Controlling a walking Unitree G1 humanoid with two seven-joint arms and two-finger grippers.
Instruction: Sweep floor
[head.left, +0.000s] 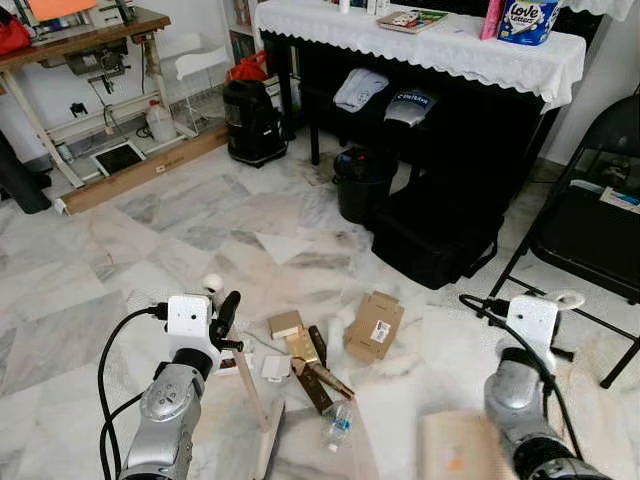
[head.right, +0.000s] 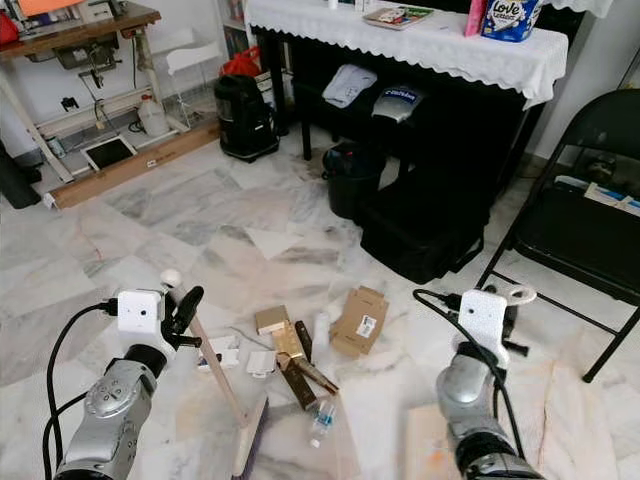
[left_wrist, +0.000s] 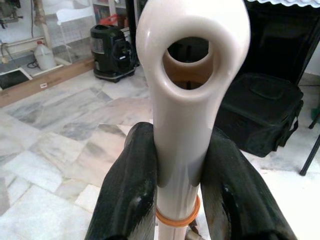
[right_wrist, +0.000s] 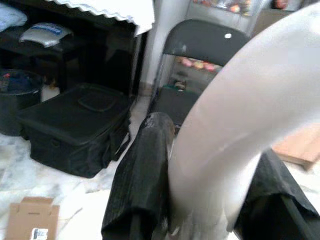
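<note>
The left gripper (left_wrist: 177, 175) is closed on the cream broom handle (left_wrist: 182, 100), both black fingers (left_wrist: 127, 190) pressed against its sides just below the hanging loop at the top. From the gripper the handle slants down and to the right to the broom head (head.left: 268, 440), which rests on the marble floor (head.left: 120, 260) close in front of the robot.

The right gripper (right_wrist: 200, 190) is clamped around a pale curved handle (right_wrist: 240, 110); in the head views this handle ends in a loop (head.left: 566, 299) above the wrist. What it belongs to cannot be determined.

Debris lies just right of the broom head: a flattened cardboard box (head.left: 374, 325), a small tan box (head.left: 285, 323), a gold-and-brown wrapper (head.left: 318, 372), a small plastic bottle (head.left: 338, 425) and white scraps (head.left: 275, 367).

Beyond the debris stand a black bin (head.left: 362, 185) and a black bag (head.left: 432, 235) under a cloth-covered table (head.left: 440, 45). A black folding chair (head.left: 590, 215) stands to the right
</note>
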